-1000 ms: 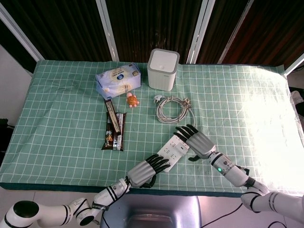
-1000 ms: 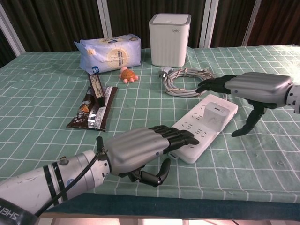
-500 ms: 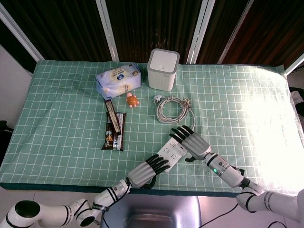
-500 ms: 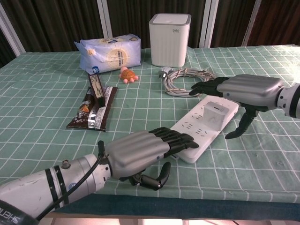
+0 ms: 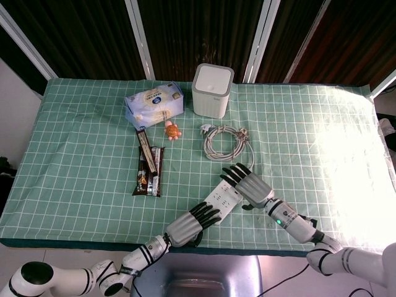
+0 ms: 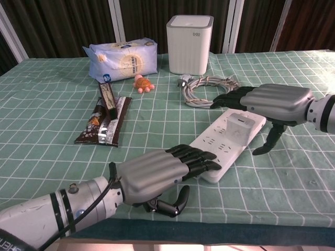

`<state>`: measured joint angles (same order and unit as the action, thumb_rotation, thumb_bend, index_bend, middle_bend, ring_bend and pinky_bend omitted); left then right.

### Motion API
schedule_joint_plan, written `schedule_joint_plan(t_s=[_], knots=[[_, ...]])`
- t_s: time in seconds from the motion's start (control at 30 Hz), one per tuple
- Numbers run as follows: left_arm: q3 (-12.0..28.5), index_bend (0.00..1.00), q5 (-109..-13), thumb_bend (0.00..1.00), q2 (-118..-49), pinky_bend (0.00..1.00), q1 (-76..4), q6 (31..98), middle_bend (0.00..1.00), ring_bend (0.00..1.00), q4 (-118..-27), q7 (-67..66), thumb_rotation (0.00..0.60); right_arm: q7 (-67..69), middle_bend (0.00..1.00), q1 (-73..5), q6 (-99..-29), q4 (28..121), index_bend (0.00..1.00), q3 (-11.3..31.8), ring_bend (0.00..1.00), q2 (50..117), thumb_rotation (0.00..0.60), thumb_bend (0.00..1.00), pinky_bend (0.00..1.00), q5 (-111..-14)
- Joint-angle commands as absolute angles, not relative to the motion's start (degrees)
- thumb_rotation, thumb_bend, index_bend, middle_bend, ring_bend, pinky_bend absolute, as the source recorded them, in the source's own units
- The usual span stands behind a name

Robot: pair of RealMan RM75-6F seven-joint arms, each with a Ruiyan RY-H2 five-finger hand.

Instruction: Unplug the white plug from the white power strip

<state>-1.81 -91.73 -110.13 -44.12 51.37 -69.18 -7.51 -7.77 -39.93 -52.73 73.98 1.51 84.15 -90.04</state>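
Observation:
The white power strip point(image 6: 224, 147) point(image 5: 224, 199) lies slanted near the table's front edge, with the white plug point(image 6: 238, 124) seated in its far end. My left hand point(image 6: 157, 173) point(image 5: 189, 224) lies flat, its fingertips resting on the strip's near end. My right hand point(image 6: 267, 100) point(image 5: 252, 185) hovers by the plug with fingers stretched out and the thumb hanging down to the right of the strip. It holds nothing. In the head view the plug shows beside the right hand.
A coiled white cable point(image 5: 225, 140) lies just behind the strip. Farther back stand a white box-shaped appliance point(image 5: 212, 90) and a tissue pack point(image 5: 154, 103). A small orange toy point(image 5: 171, 130) and dark snack packets point(image 5: 150, 170) lie to the left.
My right hand has shifted left and slightly forward over the plug end of the strip. My left hand has slid back a little along the strip's near end.

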Motion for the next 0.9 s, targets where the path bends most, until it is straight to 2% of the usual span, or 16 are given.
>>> schedule_joint_plan(t_s=[0.03, 0.17, 0.37, 0.9], knots=[[-1.89, 0.00, -91.73, 0.80, -110.16, 0.09, -44.12, 51.44, 0.00, 0.00, -69.13, -7.61, 0.361, -7.41, 0.18, -40.01, -52.73, 74.11, 0.25, 1.38, 0.01, 83.94, 0.538, 0.25, 0.04, -90.01], [-2.06, 0.00, -91.63, 0.80, -110.20, 0.09, -44.11, 51.42, 0.00, 0.00, -68.98, -7.67, 0.361, -7.52, 0.23, -40.13, -52.72, 74.11, 0.33, 1.29, 0.05, 83.79, 0.546, 0.32, 0.08, -89.80], [-2.18, 0.00, -91.57, 0.80, -110.41, 0.09, -44.25, 51.25, 0.00, 0.00, -68.71, -7.64, 0.359, -8.41, 0.29, -40.33, -52.34, 74.08, 0.40, 1.20, 0.09, 84.07, 0.592, 0.35, 0.12, -89.23], [-2.26, 0.00, -91.28, 0.80, -110.83, 0.09, -44.44, 51.05, 0.00, 0.00, -68.72, -8.37, 0.361, -9.01, 0.31, -40.66, -52.57, 74.88, 0.43, 1.10, 0.12, 84.46, 0.600, 0.35, 0.14, -88.70]])
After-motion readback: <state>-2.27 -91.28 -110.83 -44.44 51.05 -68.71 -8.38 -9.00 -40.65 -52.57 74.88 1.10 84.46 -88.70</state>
